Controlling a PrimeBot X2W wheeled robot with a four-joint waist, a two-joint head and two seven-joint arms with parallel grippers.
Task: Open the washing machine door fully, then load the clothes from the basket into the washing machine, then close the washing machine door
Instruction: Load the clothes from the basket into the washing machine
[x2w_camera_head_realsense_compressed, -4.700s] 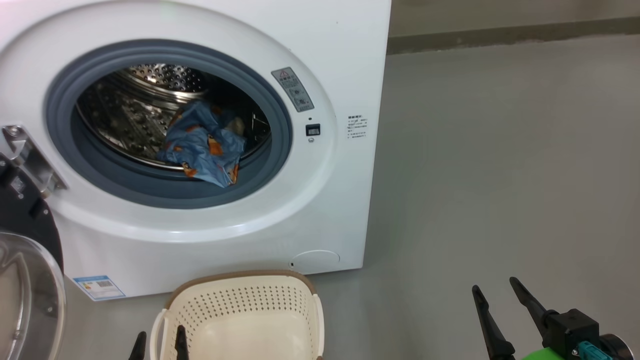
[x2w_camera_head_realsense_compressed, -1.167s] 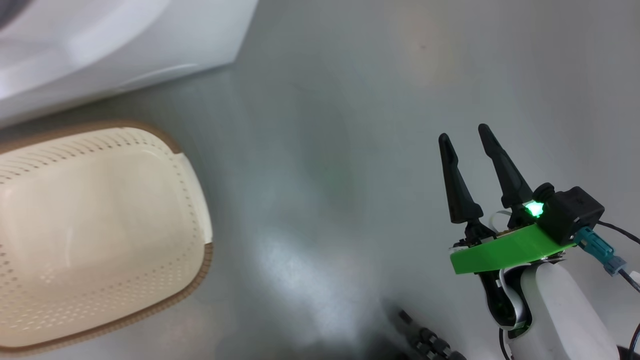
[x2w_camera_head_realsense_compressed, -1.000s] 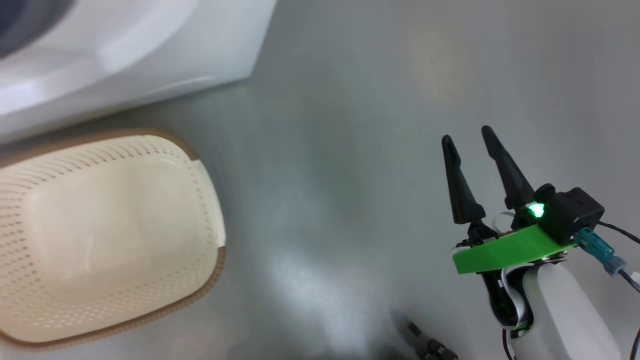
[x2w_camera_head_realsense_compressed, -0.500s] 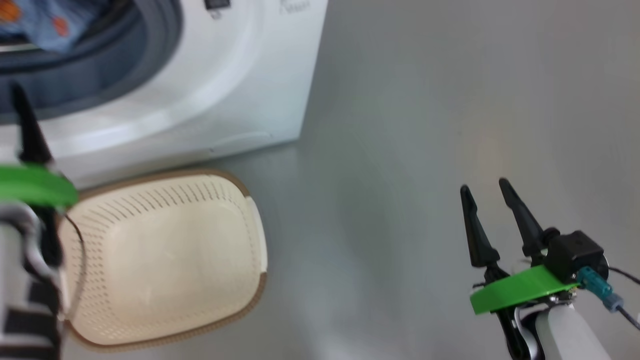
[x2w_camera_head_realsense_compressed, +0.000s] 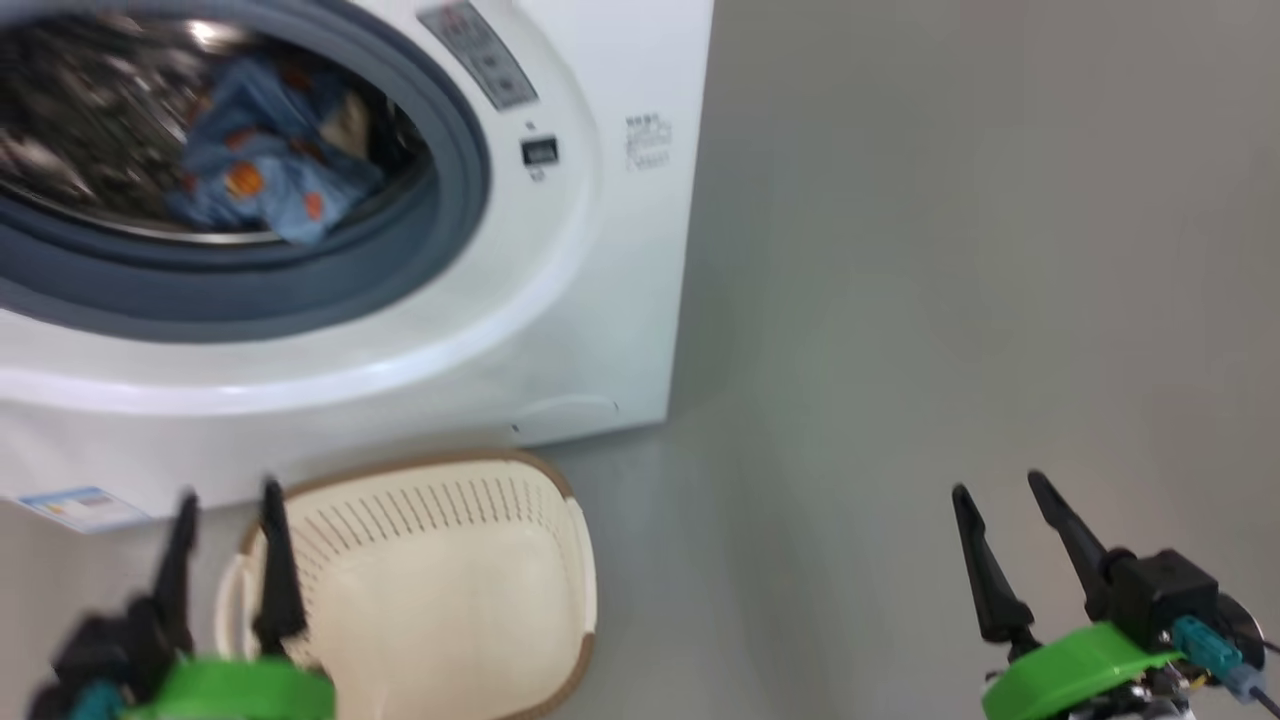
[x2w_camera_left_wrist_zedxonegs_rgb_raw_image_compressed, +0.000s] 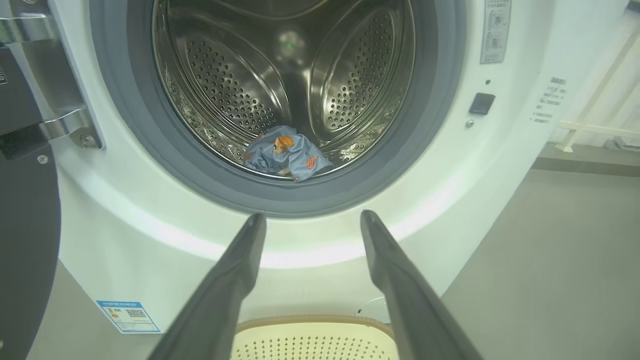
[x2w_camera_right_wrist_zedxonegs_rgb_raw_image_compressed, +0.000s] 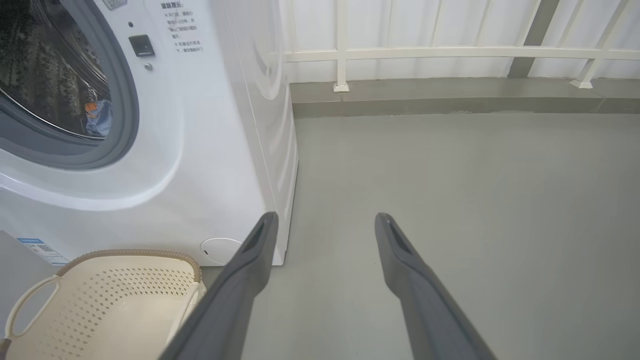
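The head view has swung back up onto the machine (x2w_camera_head_realsense_compressed: 600, 300), its door (x2w_camera_left_wrist_zedxonegs_rgb_raw_image_compressed: 25, 225) open at left. The basket (x2w_camera_head_realsense_compressed: 420, 466) stays empty, with the clothes (x2w_camera_head_realsense_compressed: 260, 185) still in the drum. The left claw (x2w_camera_head_realsense_compressed: 229, 491) and right claw (x2w_camera_head_realsense_compressed: 998, 484) remain spread wide, holding nothing.

- The left gripper (x2w_camera_head_realsense_compressed: 227, 497), dark, long and two-fingered above a green wrist plate (x2w_camera_head_realsense_compressed: 235, 690), is seen at the head view's lower left, jaws parted wide and empty.
- The right gripper (x2w_camera_head_realsense_compressed: 998, 483), built alike, is held at the lower right, likewise spread, nothing grasped.
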